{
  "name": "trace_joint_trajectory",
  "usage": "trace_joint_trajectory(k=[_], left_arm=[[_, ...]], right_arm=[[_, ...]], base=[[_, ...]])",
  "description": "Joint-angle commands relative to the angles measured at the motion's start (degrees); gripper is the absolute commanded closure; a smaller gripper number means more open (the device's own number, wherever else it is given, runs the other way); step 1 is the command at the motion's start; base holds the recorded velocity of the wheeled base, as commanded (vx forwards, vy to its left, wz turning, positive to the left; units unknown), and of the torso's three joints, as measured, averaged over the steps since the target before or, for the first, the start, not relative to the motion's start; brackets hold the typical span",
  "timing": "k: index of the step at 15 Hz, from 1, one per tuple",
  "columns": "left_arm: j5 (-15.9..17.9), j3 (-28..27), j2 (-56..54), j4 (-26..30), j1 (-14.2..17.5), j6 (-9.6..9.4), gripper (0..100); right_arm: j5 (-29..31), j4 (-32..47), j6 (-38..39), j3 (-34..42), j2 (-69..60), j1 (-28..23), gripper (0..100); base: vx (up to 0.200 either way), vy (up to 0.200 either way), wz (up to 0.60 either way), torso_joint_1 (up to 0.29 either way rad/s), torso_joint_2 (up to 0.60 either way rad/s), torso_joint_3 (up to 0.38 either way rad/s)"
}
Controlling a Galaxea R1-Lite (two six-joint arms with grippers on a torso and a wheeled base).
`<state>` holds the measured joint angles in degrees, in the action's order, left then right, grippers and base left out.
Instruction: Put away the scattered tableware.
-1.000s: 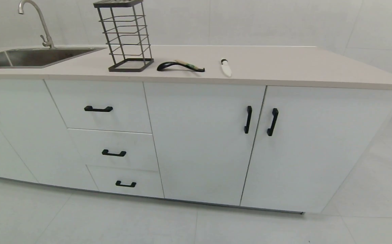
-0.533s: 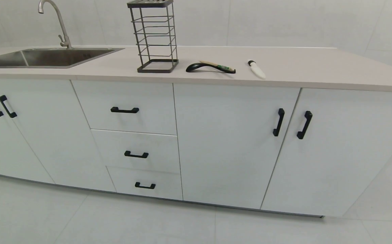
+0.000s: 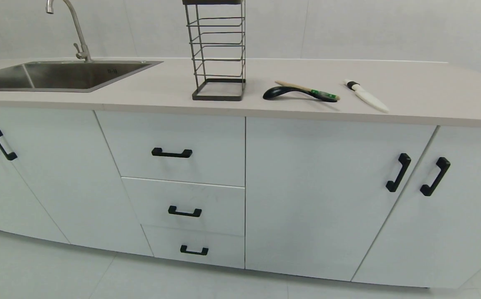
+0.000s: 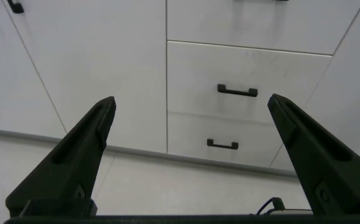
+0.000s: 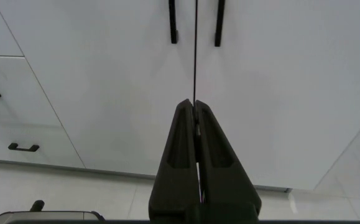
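Head view: black spoon (image 3: 284,92) and white knife (image 3: 367,96) lie on surface (image 3: 411,81), right of wire rack (image 3: 219,54); I judge right hand (image 5: 194,106), closed, probably nearer than open left hand (image 4: 192,102).

From my seat, the wire rack (image 3: 218,98) loses its top to the head view's upper edge, and the sink (image 3: 57,74) runs off the left edge. A wooden stick (image 3: 296,86) with a green band lies by the black spoon (image 3: 274,93). Where it meets the spoon's handle I can't tell which lies on top, nor what the stick is. On the knife (image 3: 367,96) I can't tell bare blade from sheath. In the right wrist view the door handles (image 5: 173,22) are cut off at the top edge.
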<state>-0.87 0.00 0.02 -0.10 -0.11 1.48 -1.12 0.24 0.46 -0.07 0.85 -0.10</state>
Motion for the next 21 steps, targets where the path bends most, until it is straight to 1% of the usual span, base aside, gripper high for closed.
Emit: trace_joint_trajectory(k=[1, 4, 6, 7, 10, 11, 14, 16, 17, 18, 19, 20, 21], left_arm=[[0.1, 0.0, 0.0, -0.1, 0.0, -0.07, 0], [0.1, 0.0, 0.0, 0.0, 0.0, -0.16, 0], [0.5, 0.0, 0.0, 0.1, 0.0, -1.21, 0], [0.5, 0.0, 0.0, 0.1, 0.0, -1.39, 0], [0.5, 0.0, 0.0, 0.1, 0.0, -1.39, 0], [0.7, 0.0, 0.0, 0.1, 0.0, -1.74, 0], [0.7, 0.0, 0.0, 0.1, 0.0, -1.74, 0], [0.7, 0.0, 0.0, 0.1, 0.0, -1.39, 0], [1.0, 0.0, 0.0, 0.1, 0.0, -1.74, 0], [2.0, 0.0, 0.0, -0.1, 0.0, -1.83, 0], [2.2, -1.4, 0.0, -2.7, 0.1, -4.55, 0], [3.5, -10.8, 2.1, -6.9, 1.0, -7.80, 0], [6.1, -17.3, 6.9, -5.9, 2.7, -8.15, 0]], right_arm=[[0.0, 0.0, 0.0, 0.0, 0.1, 0.0, 100], [0.0, 0.0, 0.0, 0.0, 0.1, 0.0, 100], [0.0, 0.0, 0.0, 0.0, 0.2, 0.0, 100], [0.0, 0.0, 0.0, 0.0, 0.1, 0.0, 100], [0.0, 0.0, 0.0, 0.0, 0.2, 0.0, 100], [0.0, 0.0, 0.0, 0.0, 0.2, 0.0, 100], [0.0, 0.0, 0.0, 0.0, 0.2, 0.0, 100], [0.0, 0.0, 0.0, 0.0, 0.2, 0.0, 100], [0.0, 0.0, 0.0, 0.0, 0.1, 0.0, 100], [0.0, 0.0, 0.0, 0.0, 0.2, 0.0, 100], [0.0, 0.0, 0.0, 0.0, 0.2, 0.0, 100], [0.0, 0.0, 0.0, 0.0, 0.2, 0.0, 100], [0.0, 0.0, 0.0, 0.0, 0.2, 0.0, 100]], base=[[0.000, 0.000, 0.00, 0.000, 0.00, 0.000], [0.000, 0.000, 0.00, 0.000, 0.00, 0.000], [0.000, 0.000, 0.00, 0.000, 0.00, 0.000], [0.000, 0.000, 0.00, 0.000, 0.00, 0.000], [0.000, 0.000, 0.00, 0.000, 0.00, 0.000], [0.000, 0.000, 0.00, 0.000, 0.00, 0.000], [0.000, 0.000, 0.00, 0.000, 0.00, 0.000], [0.000, 0.000, 0.00, 0.000, 0.00, 0.000], [0.000, 0.000, 0.00, 0.000, 0.00, 0.000], [0.000, 0.000, 0.00, 0.000, 0.00, 0.000], [0.000, 0.000, 0.00, 0.000, 0.00, 0.000], [0.000, 0.000, 0.00, 0.000, 0.00, 0.000], [0.000, 0.000, 0.00, 0.000, 0.00, 0.000]])
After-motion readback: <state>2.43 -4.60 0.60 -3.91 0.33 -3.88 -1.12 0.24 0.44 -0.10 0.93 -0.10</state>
